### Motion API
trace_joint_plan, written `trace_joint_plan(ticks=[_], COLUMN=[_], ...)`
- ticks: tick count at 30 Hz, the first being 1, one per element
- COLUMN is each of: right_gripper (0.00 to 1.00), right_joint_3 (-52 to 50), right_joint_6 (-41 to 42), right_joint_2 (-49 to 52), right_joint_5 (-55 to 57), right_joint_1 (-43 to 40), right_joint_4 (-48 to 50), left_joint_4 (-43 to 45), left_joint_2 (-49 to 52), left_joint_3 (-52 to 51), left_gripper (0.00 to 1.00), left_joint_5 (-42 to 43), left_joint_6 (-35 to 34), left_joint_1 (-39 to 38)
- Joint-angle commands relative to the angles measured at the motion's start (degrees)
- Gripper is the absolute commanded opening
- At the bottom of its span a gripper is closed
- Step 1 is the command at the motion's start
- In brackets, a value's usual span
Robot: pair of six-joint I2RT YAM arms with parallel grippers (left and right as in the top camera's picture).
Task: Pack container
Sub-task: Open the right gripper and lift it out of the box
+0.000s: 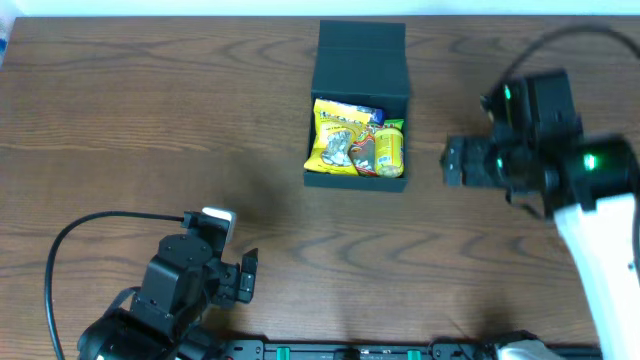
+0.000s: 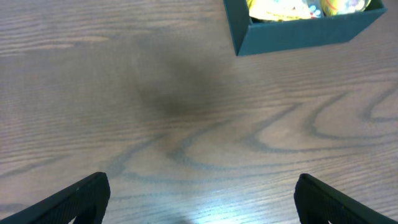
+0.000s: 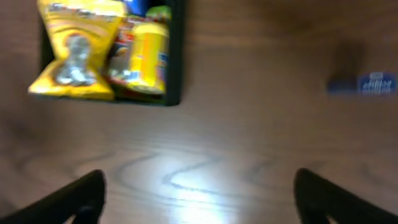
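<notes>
The dark teal container (image 1: 355, 181) sits at the back middle of the table, its flap lid (image 1: 362, 48) standing open behind it. Inside lie a yellow snack packet (image 1: 338, 140) and a yellow can (image 1: 388, 150). My right gripper (image 1: 449, 162) hovers to the right of the container, open and empty; its wrist view shows the container wall (image 3: 177, 62) and both items (image 3: 74, 50) at the upper left. My left gripper (image 1: 246, 278) is open and empty near the front edge, well short of the container (image 2: 298, 34).
A small blurred blue object (image 3: 367, 84) lies on the wood at the right of the right wrist view. A black cable (image 1: 70, 235) loops from the left arm. Bare brown tabletop (image 1: 150, 120) spreads left of the container.
</notes>
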Motion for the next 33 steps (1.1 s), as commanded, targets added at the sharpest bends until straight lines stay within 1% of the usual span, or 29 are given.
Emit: trace_joint_plan(ticks=[1, 5, 8, 10, 14, 21, 25, 33], right_gripper=[0.99, 0.99, 0.99, 0.99, 0.99, 0.99, 0.99, 0.99], right_joint_3=[-10.8, -24.2, -33.8, -38.9, -46.5, -53.3, -55.3, -57.9], right_joint_6=[3.3, 4.9, 11.9, 16.4, 17.4, 13.2, 13.3, 13.2], right_joint_2=[-6.7, -13.7, -17.5, -18.3, -18.0, -16.2, -14.4, -7.7], right_joint_5=[1.8, 3.4, 10.5, 16.4, 23.5, 29.1, 33.8, 34.9], right_joint_1=[-1.5, -2.1, -2.1, -2.1, -2.1, -2.4, -4.2, -9.0], right_joint_4=[5.2, 15.7, 21.4, 23.8, 30.6, 44.2, 49.4, 61.9], left_joint_4=[0.0, 0.0, 0.0, 0.0, 0.0, 0.0, 0.0, 0.0], left_joint_2=[-0.1, -0.1, -0.1, -0.1, -0.1, -0.1, -0.1, -0.1], left_joint_3=[-0.1, -0.1, -0.1, -0.1, -0.1, -0.1, -0.1, -0.1], left_gripper=[0.96, 0.95, 0.96, 0.96, 0.96, 0.95, 0.95, 0.96], left_joint_5=[0.0, 0.0, 0.0, 0.0, 0.0, 0.0, 0.0, 0.0], left_joint_6=[0.6, 0.6, 0.6, 0.6, 0.6, 0.6, 0.6, 0.6], left_joint_1=[0.3, 0.3, 0.3, 0.3, 0.3, 0.3, 0.3, 0.3])
